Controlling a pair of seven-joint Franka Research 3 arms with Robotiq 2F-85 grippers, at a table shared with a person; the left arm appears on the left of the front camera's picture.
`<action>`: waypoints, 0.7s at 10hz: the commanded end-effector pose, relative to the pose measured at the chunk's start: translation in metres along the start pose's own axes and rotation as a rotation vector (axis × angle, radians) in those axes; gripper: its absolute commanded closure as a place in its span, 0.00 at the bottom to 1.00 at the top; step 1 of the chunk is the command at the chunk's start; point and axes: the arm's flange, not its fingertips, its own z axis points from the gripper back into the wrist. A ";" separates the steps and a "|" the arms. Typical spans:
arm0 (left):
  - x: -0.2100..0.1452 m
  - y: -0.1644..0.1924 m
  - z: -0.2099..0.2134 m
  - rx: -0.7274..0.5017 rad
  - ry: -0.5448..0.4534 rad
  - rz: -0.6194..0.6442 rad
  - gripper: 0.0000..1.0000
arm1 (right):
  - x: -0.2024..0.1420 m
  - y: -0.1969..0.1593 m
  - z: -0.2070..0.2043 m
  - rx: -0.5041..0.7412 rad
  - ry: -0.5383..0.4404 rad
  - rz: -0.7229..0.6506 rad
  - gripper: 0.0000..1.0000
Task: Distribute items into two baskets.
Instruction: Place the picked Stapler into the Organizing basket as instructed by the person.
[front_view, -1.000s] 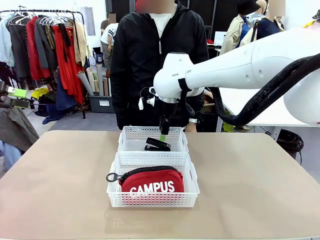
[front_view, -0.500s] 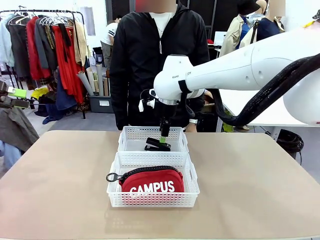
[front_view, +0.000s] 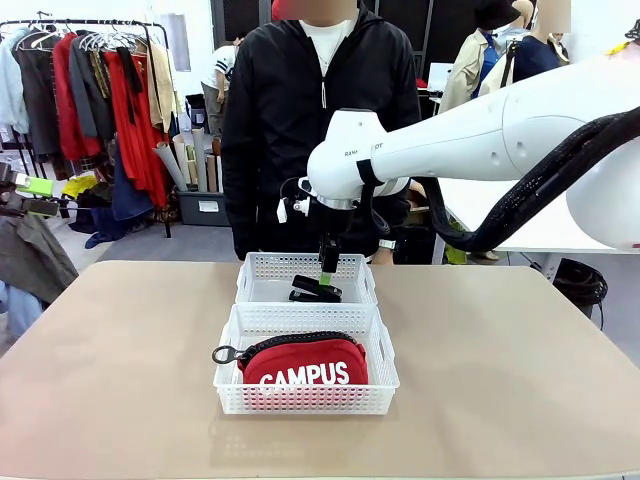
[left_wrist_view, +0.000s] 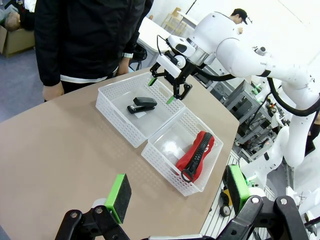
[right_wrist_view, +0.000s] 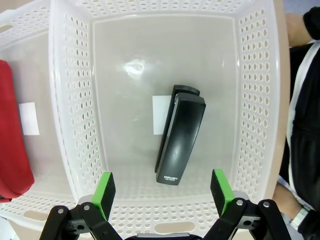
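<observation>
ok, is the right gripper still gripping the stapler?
No. In the right wrist view the right gripper is open, its green pads clear of the stapler, which lies flat on the basket floor.

This looks like a robotics lab set up inside a large shared workroom. A white, thick-jointed robot arm (front_view: 470, 135) trailing black ribbed cable hose reaches over a plain beige worktop (front_view: 120, 370). Behind it stands a black metal clothes rail (front_view: 90, 90) hung with red, beige and dark garments, with a grey plastic storage crate (front_view: 205, 208) on the floor beside it. The left wrist view shows grey metal equipment racks (left_wrist_view: 250, 125) along the wall and a person in a black cap (left_wrist_view: 239, 17) at a white table farther back.
</observation>
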 end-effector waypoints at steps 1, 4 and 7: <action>0.000 -0.001 0.001 0.000 -0.004 -0.002 0.00 | 0.000 -0.002 0.003 -0.007 -0.004 0.008 0.00; 0.000 -0.001 0.001 0.000 -0.004 -0.002 0.00 | 0.000 -0.002 0.003 -0.007 -0.004 0.008 0.00; 0.000 -0.001 0.001 0.000 -0.004 -0.002 0.00 | 0.000 -0.002 0.003 -0.007 -0.004 0.008 0.00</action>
